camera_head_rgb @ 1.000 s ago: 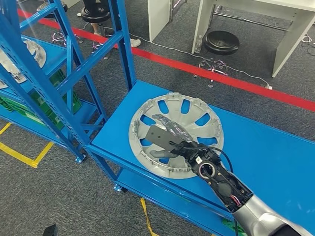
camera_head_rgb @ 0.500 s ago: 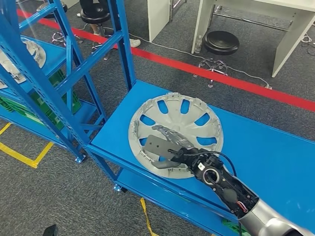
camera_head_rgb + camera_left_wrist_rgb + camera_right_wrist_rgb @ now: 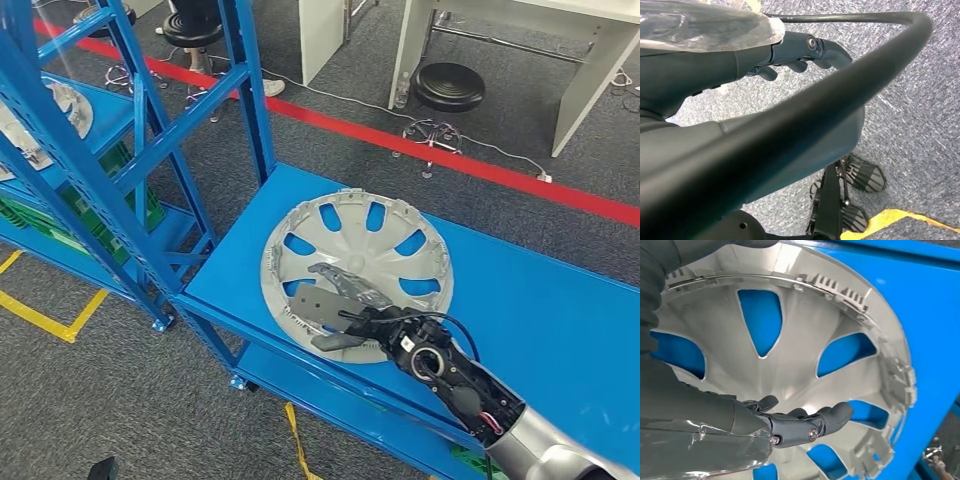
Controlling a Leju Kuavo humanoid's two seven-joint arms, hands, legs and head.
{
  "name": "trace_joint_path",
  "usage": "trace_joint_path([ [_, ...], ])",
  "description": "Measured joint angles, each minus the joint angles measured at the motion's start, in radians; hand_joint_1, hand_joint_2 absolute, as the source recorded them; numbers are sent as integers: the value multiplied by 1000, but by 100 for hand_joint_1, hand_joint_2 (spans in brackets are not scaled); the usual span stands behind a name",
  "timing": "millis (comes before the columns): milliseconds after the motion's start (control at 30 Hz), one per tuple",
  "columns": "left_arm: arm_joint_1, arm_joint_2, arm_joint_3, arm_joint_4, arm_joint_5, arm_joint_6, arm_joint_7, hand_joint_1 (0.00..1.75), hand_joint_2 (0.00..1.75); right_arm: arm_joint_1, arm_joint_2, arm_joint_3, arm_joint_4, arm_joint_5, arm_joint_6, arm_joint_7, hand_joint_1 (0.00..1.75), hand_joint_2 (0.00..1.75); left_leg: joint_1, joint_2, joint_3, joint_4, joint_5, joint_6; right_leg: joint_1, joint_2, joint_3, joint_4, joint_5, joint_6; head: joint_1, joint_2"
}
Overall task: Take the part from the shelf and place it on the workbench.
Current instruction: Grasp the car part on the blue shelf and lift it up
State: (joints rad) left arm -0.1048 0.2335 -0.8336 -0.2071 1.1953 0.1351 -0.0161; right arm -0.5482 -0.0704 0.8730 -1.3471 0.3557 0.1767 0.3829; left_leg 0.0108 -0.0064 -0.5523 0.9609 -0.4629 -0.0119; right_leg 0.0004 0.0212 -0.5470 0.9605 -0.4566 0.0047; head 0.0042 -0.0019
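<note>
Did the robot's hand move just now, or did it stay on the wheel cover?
Yes. The right hand slid back from the middle of the wheel cover toward its near rim, closer to the blue workbench edge.

We saw a hubcap (image 3: pixel 358 272) of silver-grey plastic, smooth with a soft sheen (brighter glints showed along its ribs in the right wrist view). The bench (image 3: pixel 528 320) was blue painted metal, smooth and faintly glossy, like the shelf (image 3: pixel 113 160). The right hand (image 3: pixel 336 300) had matt grey plastic, with crinkled clear film over its back. The floor (image 3: pixel 98 400) was rough grey carpet.
</note>
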Motion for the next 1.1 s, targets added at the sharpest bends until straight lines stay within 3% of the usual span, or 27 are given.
trace_joint_path([
  [600,-18,0,-34,0,-16,-3,10,0,0,23,-8,-2,116,20,8,14,0,175,0,0,4,0,0,0,0,0,4,0,0,0,0,0],
  [1100,-20,1,-40,0,-11,-3,7,0,0,1,1,-2,208,4,8,-36,0,175,0,1,16,-1,0,-1,0,0,16,-1,-1,0,0,0],
])
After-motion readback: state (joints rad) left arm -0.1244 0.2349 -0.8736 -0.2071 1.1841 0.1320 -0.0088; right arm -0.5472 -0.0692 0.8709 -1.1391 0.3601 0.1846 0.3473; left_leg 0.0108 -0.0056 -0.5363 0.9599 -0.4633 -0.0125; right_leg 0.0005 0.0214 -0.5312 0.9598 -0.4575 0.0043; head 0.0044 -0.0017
